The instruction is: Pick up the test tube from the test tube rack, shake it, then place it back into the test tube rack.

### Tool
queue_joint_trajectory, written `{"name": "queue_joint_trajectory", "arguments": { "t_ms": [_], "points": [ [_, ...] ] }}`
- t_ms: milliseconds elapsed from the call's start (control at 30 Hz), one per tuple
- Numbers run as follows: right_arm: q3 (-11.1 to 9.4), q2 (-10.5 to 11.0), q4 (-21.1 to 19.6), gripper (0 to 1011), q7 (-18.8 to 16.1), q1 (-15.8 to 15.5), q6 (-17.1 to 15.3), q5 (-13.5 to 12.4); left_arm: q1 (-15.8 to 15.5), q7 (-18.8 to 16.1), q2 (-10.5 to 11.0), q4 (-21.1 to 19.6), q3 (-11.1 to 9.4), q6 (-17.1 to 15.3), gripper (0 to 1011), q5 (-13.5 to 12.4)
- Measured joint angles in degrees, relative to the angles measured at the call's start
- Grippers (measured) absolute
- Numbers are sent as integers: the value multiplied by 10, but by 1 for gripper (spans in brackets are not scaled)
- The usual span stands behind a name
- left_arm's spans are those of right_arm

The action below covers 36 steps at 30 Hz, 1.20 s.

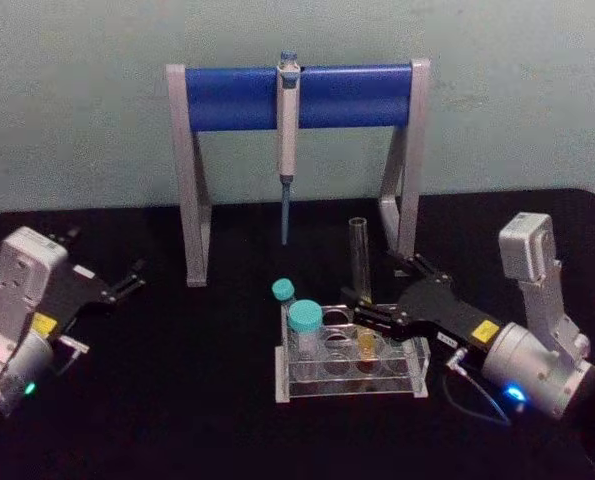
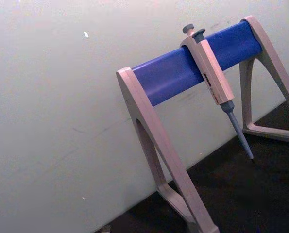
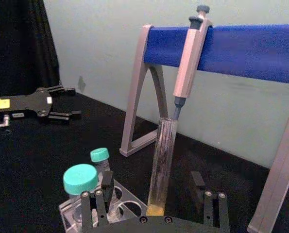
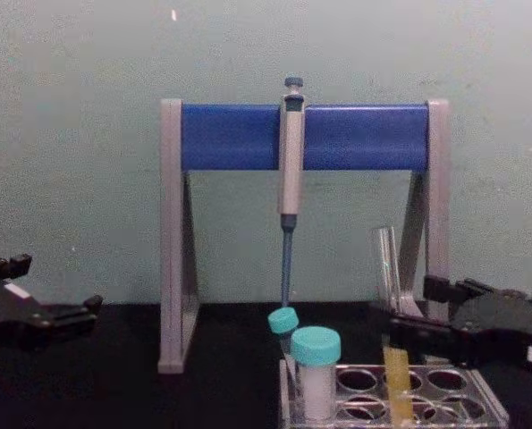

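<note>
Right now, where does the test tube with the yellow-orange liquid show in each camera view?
Head view: the test tube stands upright in the test tube rack, right of centre, between the right pincer fingers.
Left wrist view: not in it.
Right wrist view: centre, rising from the bottom edge.
Chest view: lower right, in the rack.
Shared landmark: the pipette hanging on the blue crossbar.

Dim, greenish, even light throughout. Soft focus and grain blur edges. The black counter [image 1: 177, 400] swallows shadows; the wall [image 2: 61, 97] shows faint specks toward 11 o'clock, without glare.
</note>
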State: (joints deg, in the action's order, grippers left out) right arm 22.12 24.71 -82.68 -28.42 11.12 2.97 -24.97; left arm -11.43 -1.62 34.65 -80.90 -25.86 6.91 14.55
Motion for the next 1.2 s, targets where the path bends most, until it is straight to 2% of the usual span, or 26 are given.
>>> {"name": "queue_joint_trajectory", "arguments": {
  "t_ms": [167, 233, 267, 400, 433, 533, 600, 700, 867, 1200],
  "points": [
    [-10, 16, -33, 1000, 3, -25, 3, -3, 0, 0, 0, 0, 0, 0, 1010, 0],
    [-26, 27, -62, 1000, 16, -52, 9, -4, 0, 0, 0, 0, 0, 0, 1010, 0],
    [-26, 27, -62, 1000, 16, -52, 9, -4, 0, 0, 0, 0, 0, 0, 1010, 0],
    [-61, 34, -109, 1000, 67, -108, 24, 5, 0, 0, 0, 0, 0, 0, 1010, 0],
    [-74, 33, -123, 1000, 91, -127, 30, 16, 0, 0, 0, 0, 0, 0, 1009, 0],
    [-89, 28, -138, 1000, 127, -153, 39, 39, 0, 0, 0, 0, 0, 0, 1010, 0],
    [-98, 21, -145, 1000, 162, -172, 46, 63, 0, 0, 0, 0, 0, 0, 1010, 0],
    [-106, 7, -141, 1000, 198, -187, 51, 90, 0, 0, 0, 0, 0, 0, 1010, 0],
    [-112, -19, -107, 1000, 227, -189, 50, 109, 0, 0, 0, 0, 0, 0, 1009, 0],
    [-111, -48, -44, 1000, 226, -165, 36, 124, 0, 0, 0, 0, 0, 0, 1010, 0]
  ]
}}
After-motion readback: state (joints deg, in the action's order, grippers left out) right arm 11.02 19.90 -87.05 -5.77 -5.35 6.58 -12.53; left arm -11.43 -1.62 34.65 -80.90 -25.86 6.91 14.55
